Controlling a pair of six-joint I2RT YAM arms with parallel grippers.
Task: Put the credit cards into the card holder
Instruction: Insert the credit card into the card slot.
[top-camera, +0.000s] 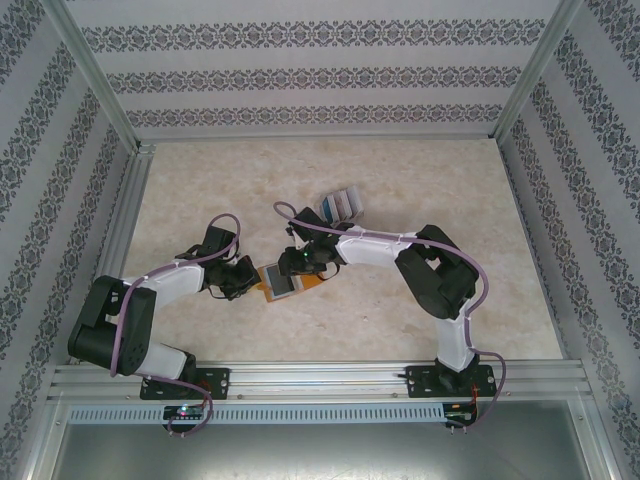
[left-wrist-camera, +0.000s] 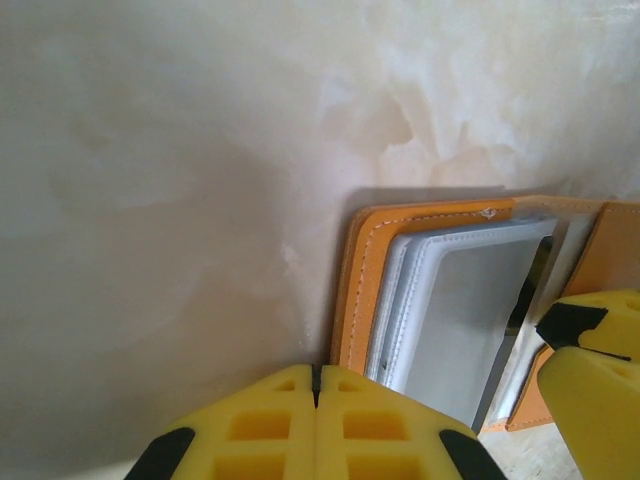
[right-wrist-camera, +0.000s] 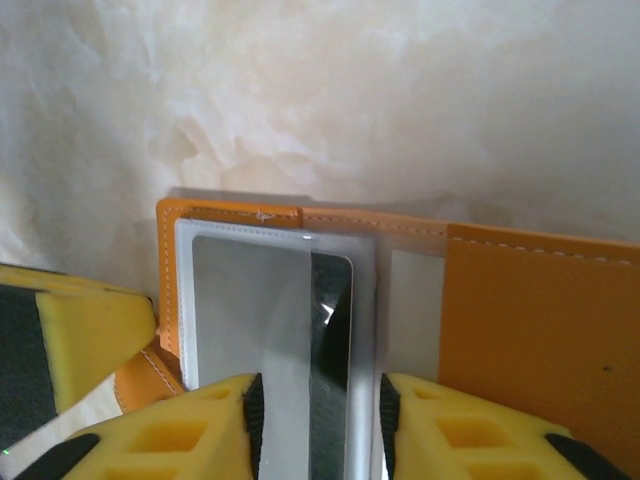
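Seen from above, both arms meet over the open holder (top-camera: 303, 287) on the marbled table (top-camera: 430, 180). The spare cards (top-camera: 340, 204) are fanned well apart from it, on the far side of the right arm. The wrist cameras add detail the overhead view lacks: the holder's stitched orange border (left-wrist-camera: 356, 290), its pale clear pockets, and a grey card (right-wrist-camera: 245, 320) with a dark stripe lying in the pocket on the side nearer the left arm.

From overhead, the right gripper (top-camera: 293, 265) covers part of the holder. In each wrist view a yellow finger of the other arm juts in at the edge.

The left gripper (left-wrist-camera: 316, 385) has its fingers pressed together, tips at the holder's outer edge. Whether they pinch the leather cannot be told. The right gripper (right-wrist-camera: 320, 400) hangs over the pocket with its fingers parted, the card showing in the gap between them. Whether its pads touch the card's edges is unclear.
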